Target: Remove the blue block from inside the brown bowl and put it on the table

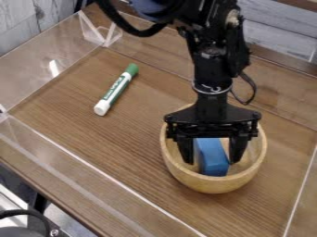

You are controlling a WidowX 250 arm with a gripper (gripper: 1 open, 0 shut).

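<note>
1. Pointing straight down, the black gripper (pixel 213 141) hangs inside the brown bowl (pixel 186 170), with its two fingers spread wide apart and nothing clamped between them.
2. One finger (pixel 181 142) stands at the left of the blue block (pixel 214 157) and the other at its right, so the block lies in the gap between them.
3. Whether either finger touches the block cannot be told from this view; the fingertips reach below the bowl's rim.
4. The blue block rests on the bottom of the bowl, lying flat, with its long side running from the far side of the bowl toward the near side.
5. The gripper's crossbar hides the block's far end.
6. The bowl sits on the table (pixel 87 153), near the right edge of the picture and toward the front.
7. A green-and-white marker (pixel 115 89) lies flat on the table, well apart from the bowl, up and to the left of it, with its green cap pointing toward the back.
8. Clear plastic walls (pixel 50 65) stand along the edges of the table.
9. The black arm (pixel 213 46) rises from the gripper to the top of the picture.
</note>
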